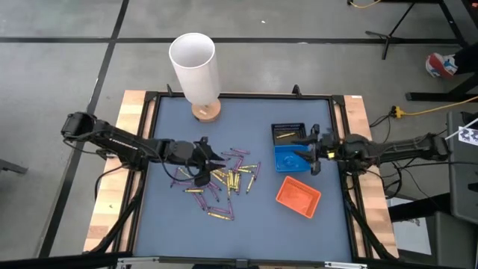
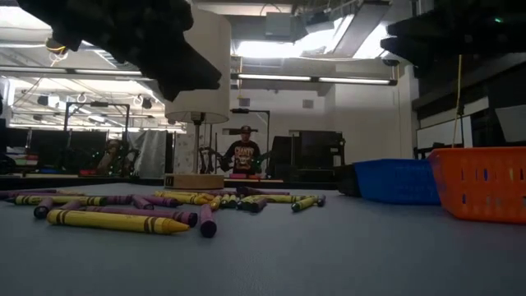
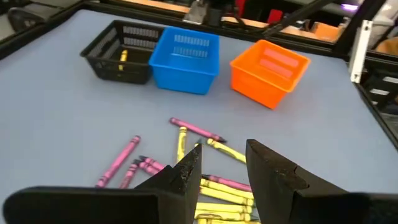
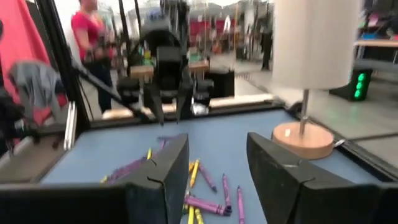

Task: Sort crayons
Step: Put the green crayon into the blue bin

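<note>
Several yellow and purple crayons (image 1: 222, 180) lie scattered flat on the blue table mat, left of centre; they also show in the low view (image 2: 115, 220), the left wrist view (image 3: 198, 130) and the right wrist view (image 4: 200, 182). My left gripper (image 1: 216, 161) hangs open and empty well above the middle of the pile (image 3: 222, 169). My right gripper (image 1: 305, 148) is open and empty over the blue tray (image 1: 284, 161), pointing toward the pile (image 4: 217, 163). One yellow crayon (image 3: 123, 56) lies in the black tray (image 1: 288, 133).
An orange tray (image 1: 299, 196) stands nearer than the blue one, at the right. A white lamp (image 1: 194, 63) on a round wooden base (image 1: 206, 112) stands at the far edge. A black frame borders the mat. A person (image 2: 244, 153) stands in the room behind.
</note>
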### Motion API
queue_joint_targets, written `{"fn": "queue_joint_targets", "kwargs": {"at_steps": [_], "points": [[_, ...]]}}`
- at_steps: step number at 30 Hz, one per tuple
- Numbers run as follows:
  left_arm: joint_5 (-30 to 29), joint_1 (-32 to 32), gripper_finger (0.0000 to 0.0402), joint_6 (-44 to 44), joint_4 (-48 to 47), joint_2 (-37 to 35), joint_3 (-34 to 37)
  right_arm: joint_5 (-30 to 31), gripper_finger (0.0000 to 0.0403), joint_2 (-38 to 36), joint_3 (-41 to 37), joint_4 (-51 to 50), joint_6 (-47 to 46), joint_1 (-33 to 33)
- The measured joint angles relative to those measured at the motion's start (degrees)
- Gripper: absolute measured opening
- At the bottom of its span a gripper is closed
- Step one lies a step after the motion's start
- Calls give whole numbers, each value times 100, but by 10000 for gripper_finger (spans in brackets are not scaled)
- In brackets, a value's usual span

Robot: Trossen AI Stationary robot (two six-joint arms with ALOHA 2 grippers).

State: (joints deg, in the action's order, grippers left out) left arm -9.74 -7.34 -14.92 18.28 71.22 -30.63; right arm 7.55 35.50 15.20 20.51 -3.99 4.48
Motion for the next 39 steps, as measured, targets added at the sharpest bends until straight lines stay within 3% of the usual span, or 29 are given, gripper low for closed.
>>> {"fn": "queue_joint_targets", "kwargs": {"at_steps": [9,18,26,39], "points": [[-4,-274,110,0,31,0,0,-416,163,2445,1155,-489,22,2],[-7,-365,110,0,33,0,0,-417,163,4439,1877,-533,461,2],[-26,-362,110,1,54,0,2,-417,163,5563,2633,-644,749,2],[-33,-362,110,2,68,2,4,-410,163,6562,4311,-3020,760,-241]]}}
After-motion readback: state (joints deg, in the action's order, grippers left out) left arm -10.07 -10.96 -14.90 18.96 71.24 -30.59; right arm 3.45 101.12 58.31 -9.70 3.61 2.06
